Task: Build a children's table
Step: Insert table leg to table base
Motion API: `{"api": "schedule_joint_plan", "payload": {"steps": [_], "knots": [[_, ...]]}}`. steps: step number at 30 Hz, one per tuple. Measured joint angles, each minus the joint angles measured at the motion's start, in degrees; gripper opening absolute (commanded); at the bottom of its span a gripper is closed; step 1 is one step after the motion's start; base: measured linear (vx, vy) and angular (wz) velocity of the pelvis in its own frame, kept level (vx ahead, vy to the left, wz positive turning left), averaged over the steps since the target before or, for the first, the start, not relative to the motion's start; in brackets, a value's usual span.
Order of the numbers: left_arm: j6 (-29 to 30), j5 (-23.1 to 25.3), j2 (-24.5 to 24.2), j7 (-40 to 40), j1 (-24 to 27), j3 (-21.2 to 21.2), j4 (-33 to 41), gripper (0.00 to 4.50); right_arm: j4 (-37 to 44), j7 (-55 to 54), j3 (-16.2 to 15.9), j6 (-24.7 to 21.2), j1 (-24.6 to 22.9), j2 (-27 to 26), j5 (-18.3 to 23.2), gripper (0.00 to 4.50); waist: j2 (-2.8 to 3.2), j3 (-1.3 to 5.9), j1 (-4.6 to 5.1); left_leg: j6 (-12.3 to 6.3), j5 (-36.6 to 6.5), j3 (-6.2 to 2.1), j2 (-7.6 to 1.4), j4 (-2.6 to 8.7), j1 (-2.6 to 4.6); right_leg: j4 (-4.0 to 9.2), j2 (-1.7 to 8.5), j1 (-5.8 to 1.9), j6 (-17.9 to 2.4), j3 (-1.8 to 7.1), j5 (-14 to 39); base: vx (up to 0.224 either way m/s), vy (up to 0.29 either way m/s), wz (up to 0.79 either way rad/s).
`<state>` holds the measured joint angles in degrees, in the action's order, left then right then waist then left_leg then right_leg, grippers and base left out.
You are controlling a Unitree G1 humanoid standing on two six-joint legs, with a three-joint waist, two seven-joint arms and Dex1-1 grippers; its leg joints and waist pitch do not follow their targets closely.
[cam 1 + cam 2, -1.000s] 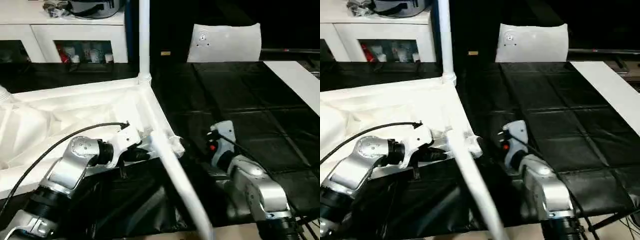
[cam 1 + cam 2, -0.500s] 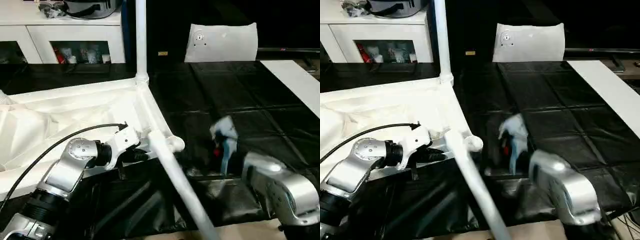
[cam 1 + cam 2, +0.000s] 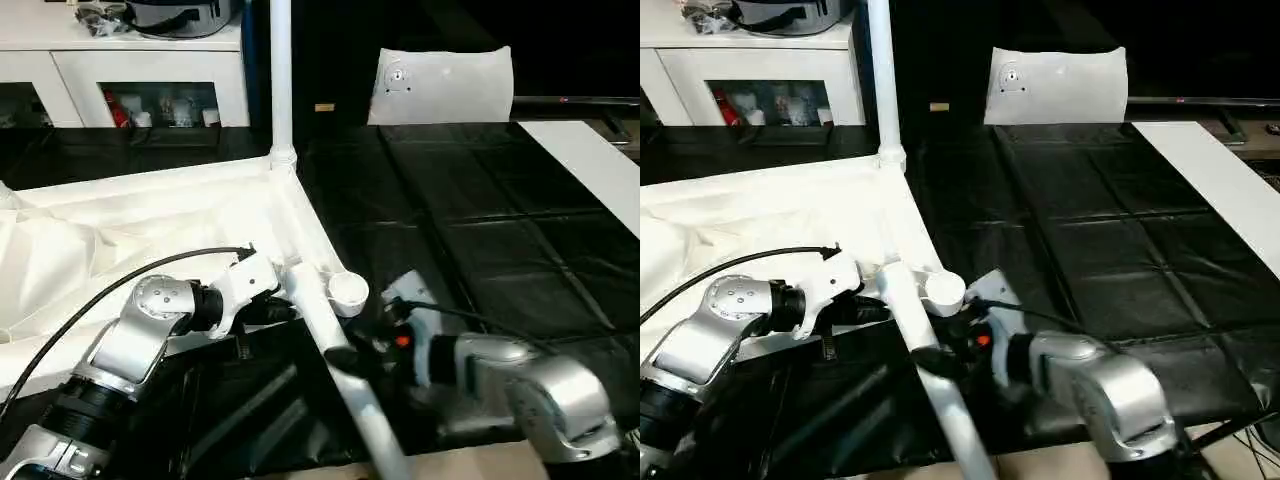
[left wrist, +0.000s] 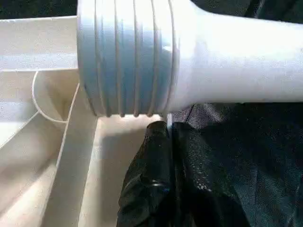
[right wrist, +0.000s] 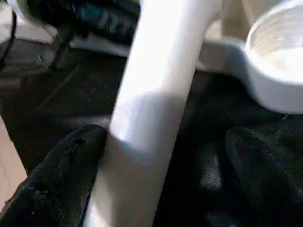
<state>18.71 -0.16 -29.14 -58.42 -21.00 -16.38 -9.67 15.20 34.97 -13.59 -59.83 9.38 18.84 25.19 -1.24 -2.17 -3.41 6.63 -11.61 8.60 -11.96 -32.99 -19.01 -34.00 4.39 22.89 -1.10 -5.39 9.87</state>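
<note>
The children's table top point(image 3: 120, 230) lies upside down on the black cover, ribbed side up. One white leg point(image 3: 281, 80) stands upright in its far corner socket. A loose leg point(image 3: 345, 380) lies slanting toward me, its threaded end point(image 4: 128, 61) beside the empty near corner socket point(image 3: 348, 291). My left gripper point(image 3: 283, 312) is shut at the top's near rim, just under that threaded end; its black fingers point(image 4: 156, 189) press together. My right gripper point(image 5: 165, 139) is open and straddles the loose leg point(image 5: 156, 104); one finger point(image 5: 61, 175) touches it, the other point(image 5: 265, 175) stands apart.
A white cabinet point(image 3: 150, 60) with shelves stands at the back left. A white panel point(image 3: 445, 85) leans at the back, and a white board point(image 3: 590, 160) lies at the right edge. The black cover point(image 3: 480, 200) stretches to the right. A black cable point(image 3: 110, 290) arcs over my left forearm.
My right arm has swung left across the black cover, and its open gripper now sits around the loose leg. The left gripper has stayed in place.
</note>
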Motion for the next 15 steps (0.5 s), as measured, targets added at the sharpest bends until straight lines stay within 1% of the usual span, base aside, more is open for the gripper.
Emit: {"api": "schedule_joint_plan", "payload": {"steps": [2, 3, 5, 7, 8, 9, 11, 12, 15], "knots": [[-0.05, 0.00, 0.00, 0.00, -0.09, -0.06, -0.12, 0.00, -0.62, -0.20, -0.59, -0.44, 0.16, -0.08, -0.11, 4.47, 0.00, 0.00, 0.00, 0.00, 0.00, 0.00, 0.00, 0.00, 0.00, 0.00, 0.00, 0.00, 0.00, 0.00, 0.00, 0.000, 0.000, 0.00], [-0.09, 0.01, -0.02, 0.00, -0.14, -0.06, -0.21, 0.00, -0.94, -0.54, -0.61, -0.87, 0.37, -0.15, -0.16, 4.30, 0.00, 0.00, 0.00, 0.00, 0.00, 0.00, 0.00, 0.00, 0.00, 0.00, 0.00, 0.00, 0.00, 0.00, 0.00, 0.000, 0.000, 0.00], [-0.16, 0.02, -0.13, 0.01, -0.19, -0.06, -0.35, 0.00, -1.70, -0.98, -0.56, -1.16, 0.99, -0.41, -0.15, 4.12, 0.00, 0.00, 0.00, 0.00, 0.00, -0.01, 0.00, -0.01, 0.01, 0.00, 0.00, 0.00, 0.00, 0.00, 0.00, 0.000, 0.000, 0.00], [-0.39, 0.01, -0.12, 0.01, -0.42, -0.25, -0.66, 0.00, -2.44, -1.29, -0.46, -1.32, 1.46, -0.97, -0.15, 4.09, -0.01, 0.00, 0.00, 0.01, 0.00, -0.01, 0.01, -0.01, 0.00, 0.00, 0.00, 0.00, 0.00, 0.00, 0.00, 0.000, 0.000, 0.00], [-0.44, 0.01, -0.12, 0.01, -0.49, -0.30, -0.73, 0.00, -2.53, -1.32, -0.42, -1.31, 1.46, -1.22, -0.14, 3.87, -0.01, 0.00, 0.01, 0.01, 0.00, -0.01, 0.01, -0.01, 0.00, 0.00, 0.00, 0.00, 0.00, 0.00, 0.00, 0.000, 0.000, 0.00], [-0.50, 0.01, -0.12, 0.00, -0.54, -0.32, -0.81, 0.00, -2.72, -1.30, -0.32, -1.29, 1.46, -1.59, -0.01, 3.75, -0.01, 0.00, 0.01, 0.01, 0.00, -0.01, 0.00, -0.01, 0.00, 0.00, 0.00, 0.00, 0.00, 0.00, 0.00, 0.000, 0.000, 0.00], [-0.65, 0.01, -0.10, 0.01, -0.68, -0.35, -1.05, 0.00, -3.50, -1.28, -0.01, -1.26, 1.46, -2.35, 0.22, 3.56, -0.01, 0.00, 0.02, 0.01, 0.00, -0.02, 0.01, -0.01, -0.01, 0.00, 0.00, 0.00, 0.00, 0.00, 0.00, 0.000, 0.000, 0.00], [-0.73, 0.01, -0.06, 0.01, -0.85, -0.38, -1.31, 0.00, -4.08, -1.30, 0.52, -1.31, 1.46, -2.85, 0.64, 3.56, -0.01, 0.00, 0.01, 0.01, 0.00, -0.02, 0.01, -0.01, -0.01, 0.00, 0.00, 0.00, 0.00, 0.00, 0.00, 0.000, 0.000, 0.00], [-0.87, 0.01, -0.06, 0.04, -1.14, -0.37, -1.78, 0.00, -4.68, -1.36, 1.72, -1.43, 1.45, -3.68, 1.70, 3.25, -0.03, 0.00, 0.01, 0.01, 0.00, -0.02, 0.01, -0.01, -0.01, 0.00, 0.00, 0.01, 0.00, 0.00, 0.00, 0.000, 0.000, 0.00]]}}
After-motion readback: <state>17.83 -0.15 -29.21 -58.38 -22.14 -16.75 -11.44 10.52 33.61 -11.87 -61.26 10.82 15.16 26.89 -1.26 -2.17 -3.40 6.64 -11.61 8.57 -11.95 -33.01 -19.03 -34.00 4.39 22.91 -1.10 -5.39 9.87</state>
